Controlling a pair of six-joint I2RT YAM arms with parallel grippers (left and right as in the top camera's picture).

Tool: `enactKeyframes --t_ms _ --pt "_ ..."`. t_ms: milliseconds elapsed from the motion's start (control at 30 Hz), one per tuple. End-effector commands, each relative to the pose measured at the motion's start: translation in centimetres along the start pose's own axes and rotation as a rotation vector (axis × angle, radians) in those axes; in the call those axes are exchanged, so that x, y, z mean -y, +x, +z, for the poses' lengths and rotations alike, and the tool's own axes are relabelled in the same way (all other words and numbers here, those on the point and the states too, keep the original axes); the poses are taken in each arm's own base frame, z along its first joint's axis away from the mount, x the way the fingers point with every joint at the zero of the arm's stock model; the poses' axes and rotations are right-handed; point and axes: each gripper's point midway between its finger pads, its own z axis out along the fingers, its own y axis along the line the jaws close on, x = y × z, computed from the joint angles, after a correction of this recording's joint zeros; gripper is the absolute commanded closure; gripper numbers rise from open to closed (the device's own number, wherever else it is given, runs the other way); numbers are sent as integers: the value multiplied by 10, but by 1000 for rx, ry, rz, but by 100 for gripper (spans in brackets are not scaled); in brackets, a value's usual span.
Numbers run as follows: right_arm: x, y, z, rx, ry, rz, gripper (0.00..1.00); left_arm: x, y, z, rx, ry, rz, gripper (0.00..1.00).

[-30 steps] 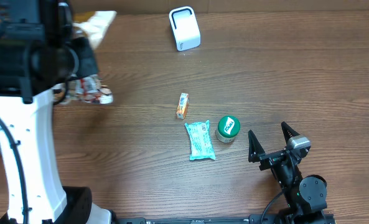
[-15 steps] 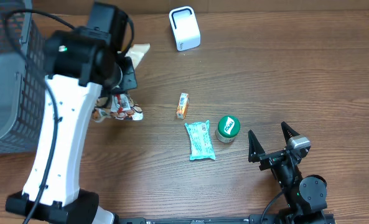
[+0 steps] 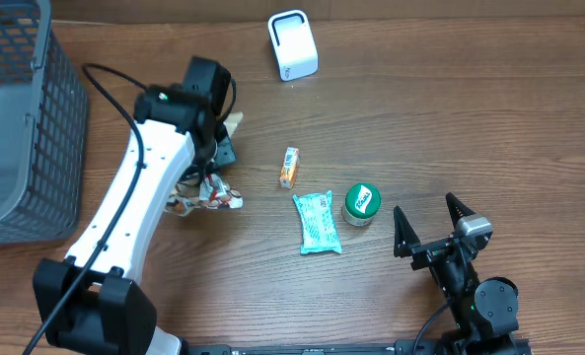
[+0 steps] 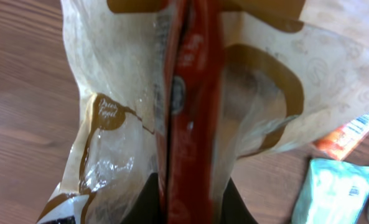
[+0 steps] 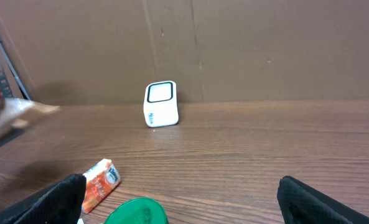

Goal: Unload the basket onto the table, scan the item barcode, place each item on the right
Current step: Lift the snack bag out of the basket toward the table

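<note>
Left arm's fingers (image 4: pixel 145 202) pinch a crinkly snack bag (image 3: pixel 211 195) over the bench (image 3: pixel 470 118), left of centre and well short of the white scanner (image 3: pixel 293 45) at the far edge. The slack film may fold and hide the barcode. Right fingers (image 3: pixel 402 235) stand wide and empty.

Crinkled tan-clear snack bag (image 3: pixel 205 192), red centre strip, left of centre; white scanner (image 3: pixel 292 44) upright, far edge.
</note>
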Motion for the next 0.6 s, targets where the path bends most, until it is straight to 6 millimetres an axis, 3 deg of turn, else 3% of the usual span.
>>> enactKeyframes --t_ms 0,267,567 --pt "3 4 1 -5 12 -3 0 1 14 22 -33 8 -11 96" --pt "3 4 1 -5 12 -3 0 3 30 69 -36 37 32 96" --pt "3 4 1 -5 12 -3 0 5 33 88 -10 58 100 96"
